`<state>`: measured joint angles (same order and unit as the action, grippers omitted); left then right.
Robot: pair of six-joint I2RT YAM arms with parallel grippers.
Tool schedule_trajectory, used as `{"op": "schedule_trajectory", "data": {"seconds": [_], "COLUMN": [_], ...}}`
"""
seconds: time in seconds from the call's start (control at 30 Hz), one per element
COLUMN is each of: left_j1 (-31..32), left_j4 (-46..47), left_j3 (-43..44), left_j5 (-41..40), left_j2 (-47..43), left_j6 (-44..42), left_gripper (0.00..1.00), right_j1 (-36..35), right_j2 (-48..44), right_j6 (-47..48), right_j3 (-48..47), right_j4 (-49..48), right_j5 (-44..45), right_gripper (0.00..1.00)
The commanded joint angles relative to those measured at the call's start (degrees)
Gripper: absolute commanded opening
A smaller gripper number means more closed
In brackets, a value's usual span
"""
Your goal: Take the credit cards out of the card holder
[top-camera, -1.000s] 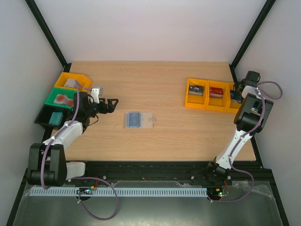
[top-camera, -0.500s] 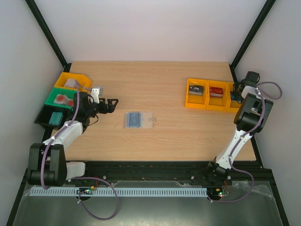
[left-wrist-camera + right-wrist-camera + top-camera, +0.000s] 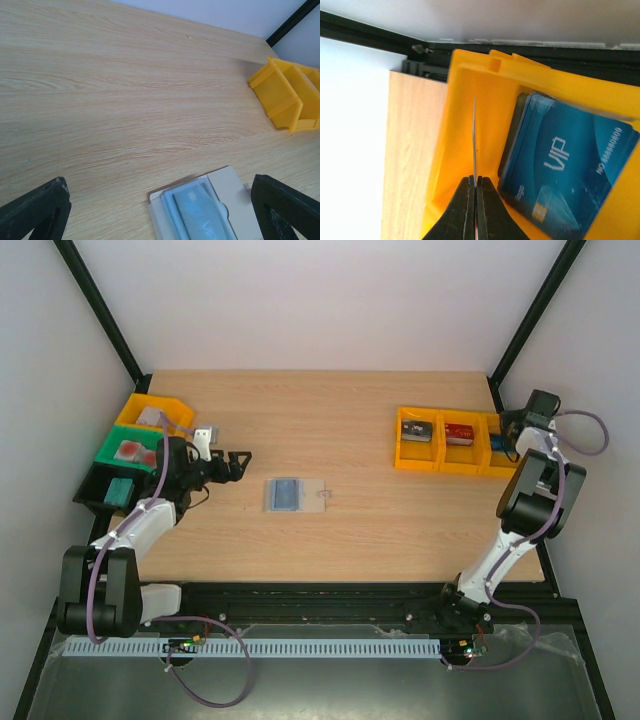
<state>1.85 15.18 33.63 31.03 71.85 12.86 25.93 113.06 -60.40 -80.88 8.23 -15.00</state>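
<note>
The card holder (image 3: pixel 293 494) lies open and flat mid-table, pale outside, with a blue credit card (image 3: pixel 200 215) in its clear sleeve. My left gripper (image 3: pixel 243 462) hovers to its left, open and pointing at it; in the left wrist view both fingertips (image 3: pixel 40 207) flank the card holder (image 3: pixel 225 187) with nothing between them. My right gripper (image 3: pixel 476 182) is shut on a thin card (image 3: pixel 474 140) seen edge-on, held over the rightmost yellow bin (image 3: pixel 465 150). A stack of blue VIP cards (image 3: pixel 565 165) lies in that bin.
Three yellow bins (image 3: pixel 420 452) stand in a row at the right, two holding dark and red items. Yellow (image 3: pixel 150 405), green (image 3: pixel 115 440) and black (image 3: pixel 95 490) bins line the left edge. A small grey piece (image 3: pixel 205 433) lies beside them.
The right arm's wrist and upper link shifted slightly to the right over the far-right bin. The left arm and the card holder have not moved.
</note>
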Motion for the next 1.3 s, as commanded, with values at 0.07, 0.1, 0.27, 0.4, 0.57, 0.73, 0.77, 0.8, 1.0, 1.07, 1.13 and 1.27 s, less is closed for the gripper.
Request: {"op": "schedule_trajectory", "data": {"seconds": [0.07, 0.1, 0.27, 0.4, 0.57, 0.73, 0.77, 0.8, 1.0, 1.07, 1.13, 1.27], "left_j1": [-0.4, -0.4, -0.4, -0.4, -0.4, -0.4, -0.5, -0.4, -0.4, -0.4, -0.4, -0.4], "left_j4": [2.0, 2.1, 2.1, 1.3, 1.1, 0.9, 1.0, 0.9, 0.4, 0.4, 0.4, 0.4], "left_j3": [-1.7, -1.8, -2.1, -2.1, -1.7, -1.2, -1.2, -1.1, -0.6, -0.6, -0.6, -0.7], "left_j5": [0.5, 0.5, 0.7, 0.7, 0.7, 1.0, 1.0, 1.0, 1.0, 1.1, 1.1, 1.1], "left_j2": [-2.1, -2.2, -2.8, -3.2, -3.1, -2.6, -2.5, -2.5, -2.3, -2.3, -2.2, -2.3], "left_j6": [-0.1, 0.0, 0.0, -0.2, -0.3, -0.4, -0.4, -0.4, -0.6, -0.6, -0.6, -0.6], "left_gripper": [0.99, 1.00, 0.99, 1.00, 0.99, 1.00, 0.99, 0.99, 1.00, 1.00, 0.99, 0.99], "right_j1": [0.9, 0.9, 1.2, 2.2, 2.6, 2.8, 2.8, 2.8, 2.8, 2.8, 2.8, 2.8], "right_j2": [-8.6, -8.9, -9.1, -8.8, -7.8, -5.2, -4.8, -4.6, -5.0, -4.8, -5.3, -7.5], "right_j6": [1.7, 1.7, 1.4, 1.8, 2.7, 2.6, 2.7, 2.6, 3.2, 3.7, 4.3, 6.1], "right_j3": [7.3, 8.2, 11.9, 14.0, 15.3, 14.2, 13.9, 14.0, 16.5, 16.0, 15.7, 14.6], "right_j4": [-6.4, -7.0, -10.6, -12.8, -14.9, -16.7, -16.2, -16.1, -16.3, -14.9, -13.4, -9.2], "right_j5": [1.2, 0.7, -0.7, -1.4, -2.1, -3.9, -4.2, -4.3, -2.7, -2.8, -1.8, 2.5], "right_gripper": [0.02, 0.02, 0.02, 0.02, 0.02, 0.02, 0.02, 0.02, 0.02, 0.05, 0.12, 0.28]}}
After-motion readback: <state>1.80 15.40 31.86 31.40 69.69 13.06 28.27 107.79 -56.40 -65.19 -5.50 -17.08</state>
